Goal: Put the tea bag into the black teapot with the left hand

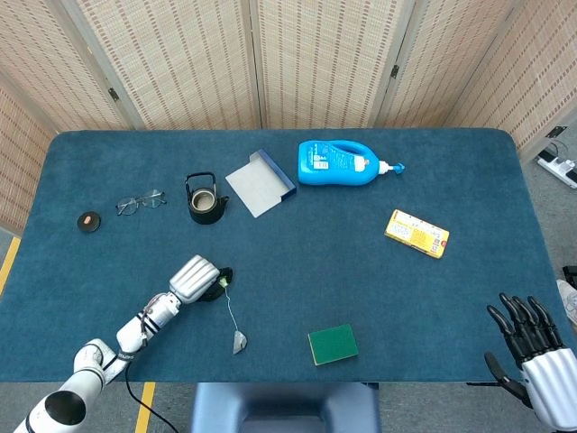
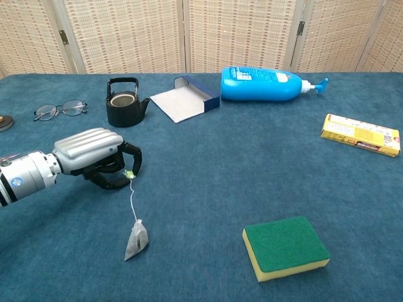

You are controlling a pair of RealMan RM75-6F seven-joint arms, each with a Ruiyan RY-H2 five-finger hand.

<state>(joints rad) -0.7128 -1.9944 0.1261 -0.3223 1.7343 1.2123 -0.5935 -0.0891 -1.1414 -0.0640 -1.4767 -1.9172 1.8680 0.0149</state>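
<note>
Left hand pinching tag | tea bag string running toward camera

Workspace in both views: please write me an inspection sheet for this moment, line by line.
Surface: blue cloth table.
Job's things: tea bag lying on the table, its string running up to its tag; black teapot upright, lid off.
Clutter: glasses, open box, blue bottle on its side, yellow packet, sponge, small disc.
Hands: left hand pinches the tag; right hand open, off the table.
Cables: power strip on floor.
Surroundings: woven folding screen.
</note>
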